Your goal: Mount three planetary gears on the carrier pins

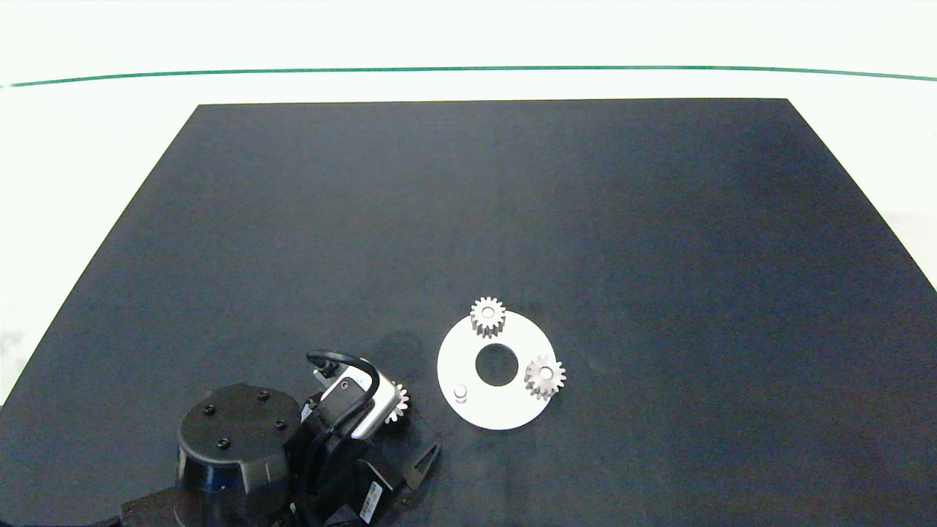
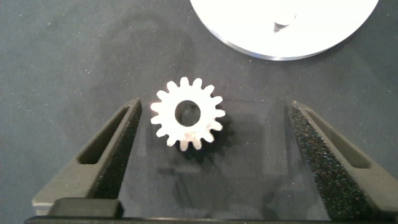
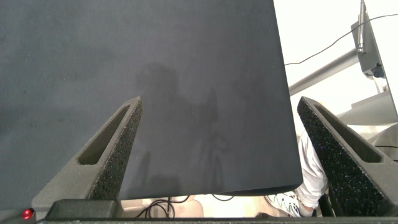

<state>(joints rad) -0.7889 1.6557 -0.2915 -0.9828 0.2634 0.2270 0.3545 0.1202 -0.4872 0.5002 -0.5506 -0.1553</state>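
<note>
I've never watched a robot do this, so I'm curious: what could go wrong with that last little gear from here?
The left gripper is open around the loose gear, which lies flat on the mat nearer one finger, so closing might push it aside or tip it. The one free pin is small, so the bore could miss it and the gear rest crooked. Carrying it over may bump the seated gears on the white disc.

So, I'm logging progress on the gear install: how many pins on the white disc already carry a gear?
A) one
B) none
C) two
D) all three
C: on the white disc, two planetary gears sit on pins, while one carrier pin stands bare. The third gear lies on the mat between the open fingers of the left gripper.
</note>
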